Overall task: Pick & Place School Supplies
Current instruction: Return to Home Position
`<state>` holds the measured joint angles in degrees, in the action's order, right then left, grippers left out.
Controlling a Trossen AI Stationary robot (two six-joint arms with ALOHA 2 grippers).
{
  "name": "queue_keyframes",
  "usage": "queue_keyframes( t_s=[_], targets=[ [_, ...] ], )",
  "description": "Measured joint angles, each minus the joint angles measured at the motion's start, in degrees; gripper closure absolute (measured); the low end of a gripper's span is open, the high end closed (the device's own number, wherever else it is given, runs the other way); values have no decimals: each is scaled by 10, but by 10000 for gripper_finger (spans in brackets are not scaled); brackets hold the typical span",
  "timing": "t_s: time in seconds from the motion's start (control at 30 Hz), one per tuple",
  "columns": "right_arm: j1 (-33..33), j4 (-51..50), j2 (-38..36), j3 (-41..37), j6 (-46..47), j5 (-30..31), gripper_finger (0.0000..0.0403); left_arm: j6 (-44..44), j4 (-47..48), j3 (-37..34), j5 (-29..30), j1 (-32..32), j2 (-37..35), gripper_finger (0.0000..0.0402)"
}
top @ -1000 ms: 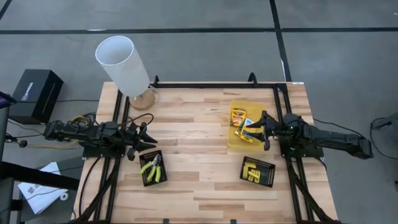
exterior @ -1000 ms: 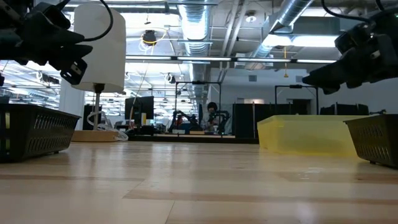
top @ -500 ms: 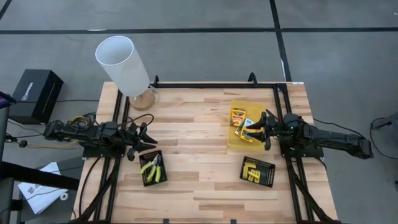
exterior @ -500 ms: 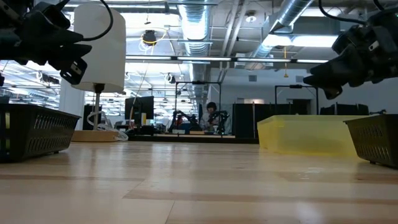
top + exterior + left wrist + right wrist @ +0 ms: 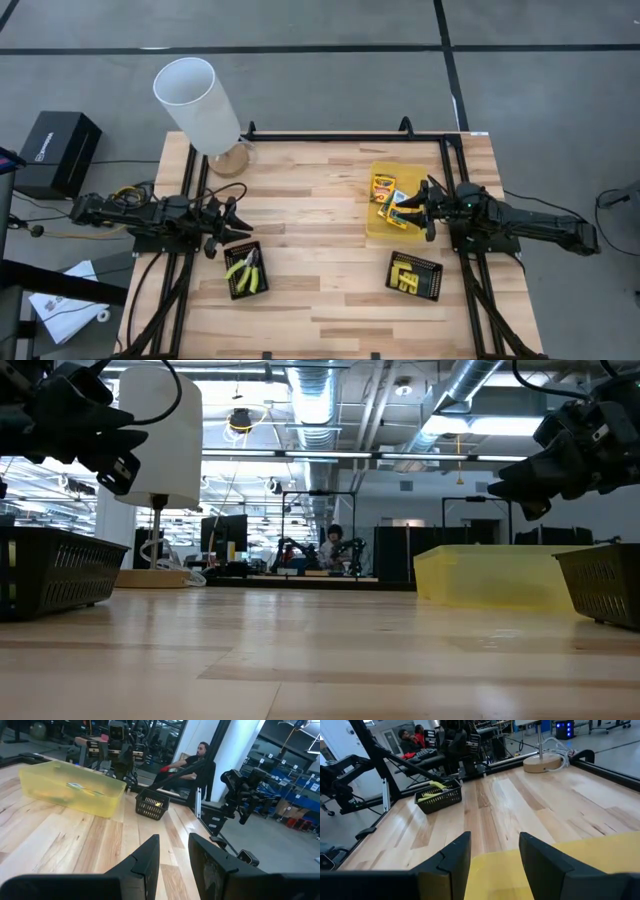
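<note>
The flat translucent yellow tray (image 5: 392,205) holds a few printed yellow-and-green boxes. My right gripper (image 5: 421,209) hovers open above the tray's right part and touches nothing. The plier-like tool (image 5: 244,270) with yellow-green handles lies in the left black mesh tray (image 5: 233,290). Some plain yellow pieces lie in the right mesh tray (image 5: 432,268). My left gripper (image 5: 236,216) waits open in the air just beyond the left mesh tray. The right wrist view shows the tool (image 5: 434,793) in its tray.
A white lamp (image 5: 197,100) stands on its round wooden base (image 5: 231,158) at the far left corner. Black rails run along the table's left, right and far edges. Bare wood (image 5: 315,220) lies between the trays. People sit in the room beyond the table (image 5: 333,545).
My right gripper has turned a little in place and then held still, open throughout. Nothing on the table has moved.
</note>
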<state>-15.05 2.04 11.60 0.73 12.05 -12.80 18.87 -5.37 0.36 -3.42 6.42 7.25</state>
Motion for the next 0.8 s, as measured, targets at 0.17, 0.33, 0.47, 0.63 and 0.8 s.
queue_keyframes(
  t_s=[0.17, 0.33, 0.47, 0.63, 0.8],
  targets=[
    [0, 0, 0, 0, 0, 0, 244, 0, -3, 0, 0, 0, 0, 302],
    [0, 1, 0, 0, 0, 0, 244, 0, -3, 0, 0, 0, 0, 302],
    [0, 1, 0, 0, 0, 0, 244, 0, -4, 0, 0, 0, 0, 302],
    [0, 1, 0, 0, 0, 0, 244, 0, -7, 0, 0, 0, 0, 302],
    [0, 1, 0, 0, 0, 0, 244, 0, -10, 0, 0, 0, 0, 302]
  ],
)
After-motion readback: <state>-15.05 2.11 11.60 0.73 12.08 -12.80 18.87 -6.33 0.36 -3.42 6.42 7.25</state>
